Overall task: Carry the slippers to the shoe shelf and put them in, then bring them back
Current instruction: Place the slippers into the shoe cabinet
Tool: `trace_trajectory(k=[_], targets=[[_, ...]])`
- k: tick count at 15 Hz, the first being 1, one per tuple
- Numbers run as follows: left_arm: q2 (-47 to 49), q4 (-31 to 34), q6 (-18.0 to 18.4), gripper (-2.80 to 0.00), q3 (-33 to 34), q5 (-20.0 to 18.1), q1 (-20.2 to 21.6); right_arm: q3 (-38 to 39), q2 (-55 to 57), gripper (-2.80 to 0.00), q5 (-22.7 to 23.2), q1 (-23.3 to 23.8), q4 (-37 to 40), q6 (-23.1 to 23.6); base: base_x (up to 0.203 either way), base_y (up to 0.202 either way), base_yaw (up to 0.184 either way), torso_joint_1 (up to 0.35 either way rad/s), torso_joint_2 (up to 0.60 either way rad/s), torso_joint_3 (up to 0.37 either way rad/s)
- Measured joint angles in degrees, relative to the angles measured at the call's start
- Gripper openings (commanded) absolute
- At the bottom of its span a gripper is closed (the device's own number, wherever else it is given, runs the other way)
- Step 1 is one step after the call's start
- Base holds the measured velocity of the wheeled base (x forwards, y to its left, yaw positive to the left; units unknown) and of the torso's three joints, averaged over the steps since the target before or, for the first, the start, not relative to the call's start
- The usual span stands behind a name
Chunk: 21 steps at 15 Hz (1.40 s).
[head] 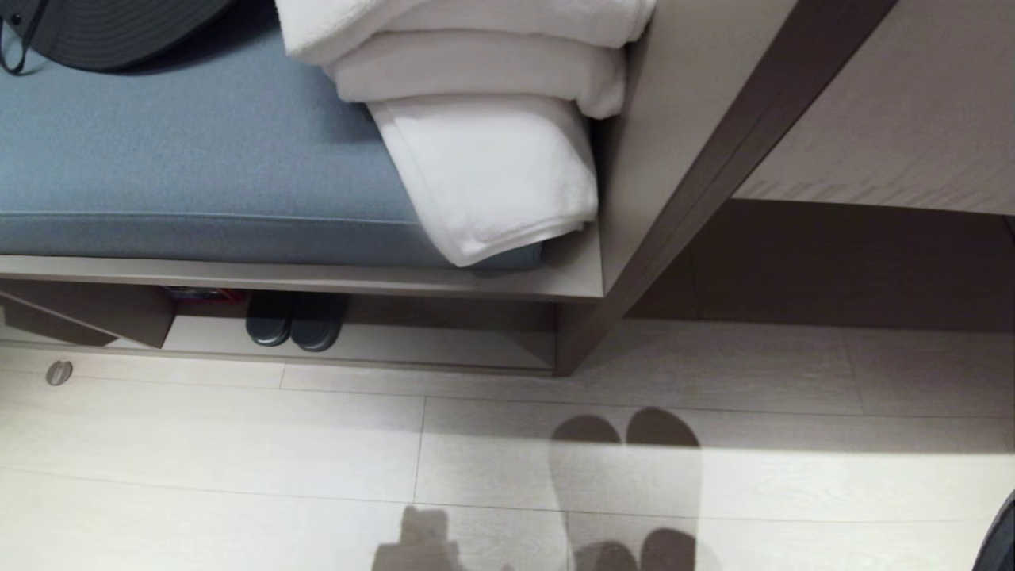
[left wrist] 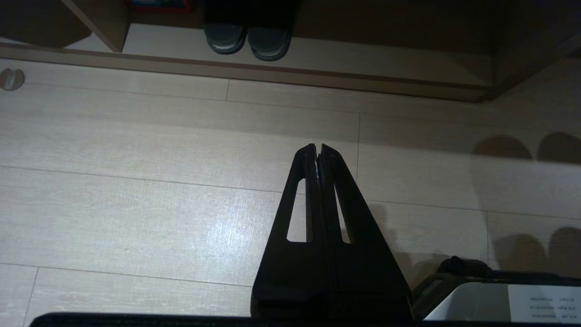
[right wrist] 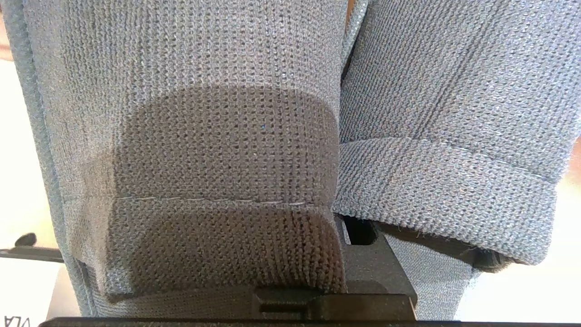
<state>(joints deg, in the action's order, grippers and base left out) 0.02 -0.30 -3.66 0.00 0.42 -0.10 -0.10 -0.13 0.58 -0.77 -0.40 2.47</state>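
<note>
Grey knit slippers (right wrist: 227,159) fill our right wrist view, right gripper (right wrist: 358,272) clenched on them; our left gripper (left wrist: 318,147) clenched empty over floor (left wrist: 136,159).

Blue, white and beige, with dark footwear in the cubby

The bench cushion (head: 182,151) is a muted grey-blue, and the folded towels (head: 484,119) stacked on it are plain white. The shelf (head: 444,345) beneath is beige wood laminate with darker brown edges; the pair (head: 295,319) standing in it is dark grey-green with a slight gloss, beside something red (head: 208,293). The floor (head: 238,444) is pale wood-look plank with fine grain and thin seams. A dark ribbed hat (head: 111,32) lies on the cushion's far corner. The slippers (right wrist: 218,136) show grey-blue knit fabric with lighter stitch lines. The left gripper (left wrist: 317,152) is matte black.
</note>
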Motion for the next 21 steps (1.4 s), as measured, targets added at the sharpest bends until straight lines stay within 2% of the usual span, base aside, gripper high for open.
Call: trace_trajectory(k=[21], targets=[[0.00, -0.08, 0.19, -2.80, 0.00, -0.02, 0.00, 0.00, 0.04, -2.80, 0.02, 0.00, 0.10, -0.06, 0.000, 0.000, 0.000, 0.002, 0.00, 0.202]])
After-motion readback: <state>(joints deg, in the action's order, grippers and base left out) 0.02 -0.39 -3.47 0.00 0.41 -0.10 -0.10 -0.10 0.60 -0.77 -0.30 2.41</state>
